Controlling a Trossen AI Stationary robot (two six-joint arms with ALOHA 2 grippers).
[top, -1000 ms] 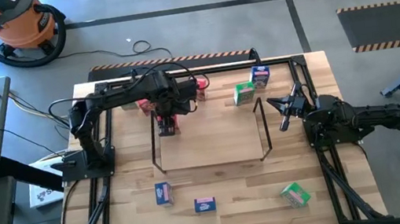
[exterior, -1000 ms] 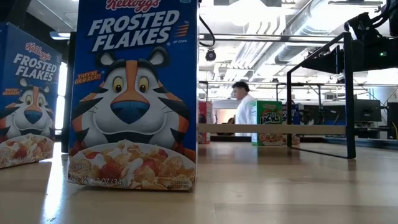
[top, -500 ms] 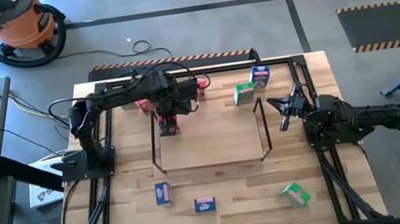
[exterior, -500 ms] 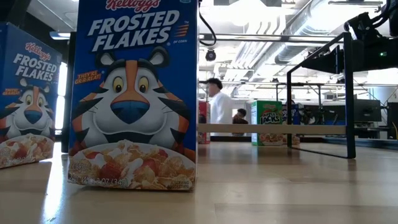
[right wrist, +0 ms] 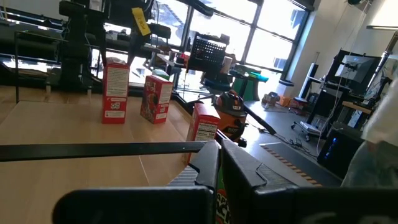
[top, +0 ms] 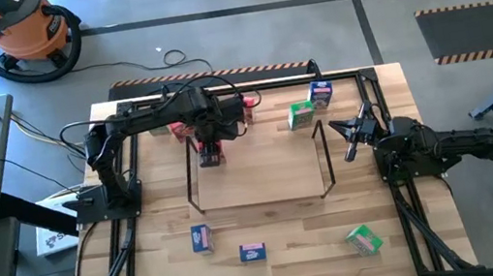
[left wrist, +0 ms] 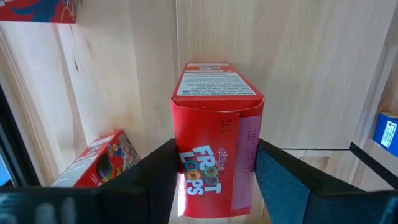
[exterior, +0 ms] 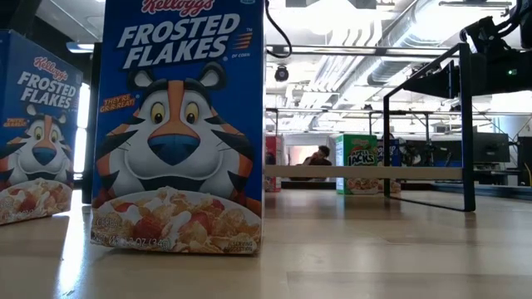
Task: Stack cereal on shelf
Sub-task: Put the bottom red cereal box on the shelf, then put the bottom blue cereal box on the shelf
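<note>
High view: left gripper [top: 208, 151] sits over the back-left corner of the wire shelf [top: 324, 158], around a red box [top: 210, 157]. Right gripper [top: 348, 133] is parked just outside the shelf's right end, fingers pinched together, holding nothing. Green box [top: 300, 114] and blue box [top: 320, 94] stand behind the shelf; two more blue boxes [top: 202, 239] and one green box [top: 364, 239] lie near the front edge of the table [top: 280, 231]

Low view: two blue boxes read "FROSTED FLAKES" [exterior: 181, 124], the near one with "Kellogg's" above; a green "JACKS" box [exterior: 357, 164] farther back; a person [exterior: 318, 155] in the room behind

Left wrist view: red box reads "FROOT LOOPS", upright between the two fingers [left wrist: 283, 186]; can't tell if they're gripping it yet. Second red box [left wrist: 93, 162] beside it

Right wrist view: three red boxes [right wrist: 115, 92] upright, the leftmost on the shelf, the other two on the table, print unreadable
</note>
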